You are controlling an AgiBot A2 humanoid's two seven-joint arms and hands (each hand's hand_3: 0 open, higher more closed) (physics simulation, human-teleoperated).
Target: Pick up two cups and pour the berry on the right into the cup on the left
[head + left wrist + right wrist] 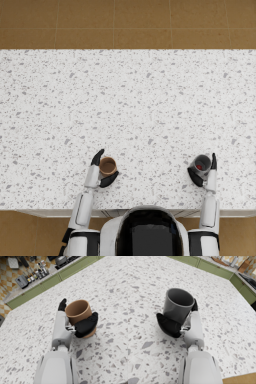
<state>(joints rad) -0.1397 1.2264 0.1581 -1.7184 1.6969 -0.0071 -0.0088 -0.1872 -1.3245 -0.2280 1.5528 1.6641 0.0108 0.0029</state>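
While both cups stand upright near the speckled counter's (pixel 140 100) front edge, the left hand (pixel 100 172) wraps the brown cup (pixel 107 165) and the right hand (pixel 204 174) wraps the grey cup (pixel 202 163). A red berry (pixel 200 167) barely shows inside; the right wrist view hides it.

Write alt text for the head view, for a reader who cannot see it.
Seen from above, a robot's left hand wraps a brown cup and its right hand wraps a grey cup with something red inside, both upright near the front edge of a white speckled table. Brown tiled floor shows beyond the table.
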